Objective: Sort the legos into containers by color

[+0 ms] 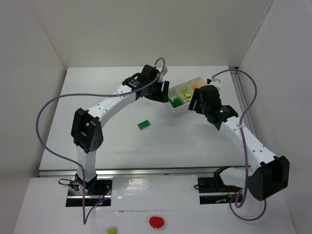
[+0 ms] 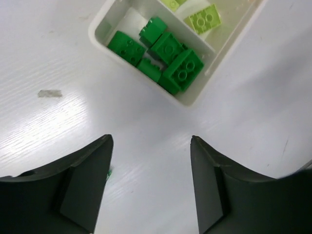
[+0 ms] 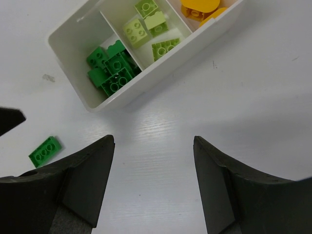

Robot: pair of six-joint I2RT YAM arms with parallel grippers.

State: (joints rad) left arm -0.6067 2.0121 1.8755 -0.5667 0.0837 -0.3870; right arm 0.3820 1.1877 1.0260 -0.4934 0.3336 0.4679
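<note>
The left gripper [image 2: 151,141], matte black with curved fingers, stands spread and empty. Above it in frame, the glossy white tray [image 2: 99,30] holds studded dark green bricks [image 2: 168,61]. The right gripper [image 3: 153,141] gapes too, a loose green brick [image 3: 45,151] lying lower left on the table [image 3: 253,97].

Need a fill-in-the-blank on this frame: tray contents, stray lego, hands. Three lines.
In the tray, the compartment between the dark green legos and the orange legos holds ____ ones.
Outside the tray, on the table, lies exactly ____ green lego.
The left hand and right hand are both ____ and hold nothing.
Missing words: lime; one; open.
</note>
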